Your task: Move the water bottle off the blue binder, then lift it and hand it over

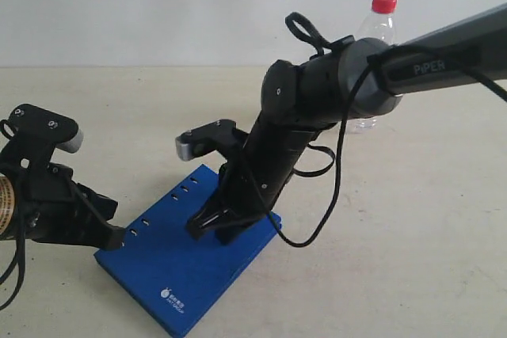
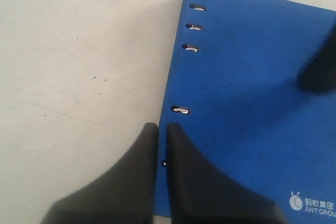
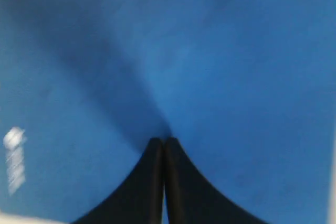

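The blue binder (image 1: 182,267) lies flat on the table, its slots toward the left and its white logo near the front. My right gripper (image 1: 212,229) is shut, its tips moving just above the binder's top; the right wrist view shows the tips (image 3: 164,141) over the blue cover (image 3: 236,51). My left gripper (image 1: 117,237) is shut, with nothing held, at the binder's slotted edge; its tips (image 2: 161,127) hover above that edge of the binder (image 2: 252,77). The water bottle (image 1: 379,37) stands upright on the table at the back right, partly hidden by the right arm.
The right arm (image 1: 444,57) stretches in from the upper right, with a loose black cable (image 1: 337,187) hanging beside it. A beige tabletop (image 1: 412,235) surrounds the binder, and a pale wall closes the back.
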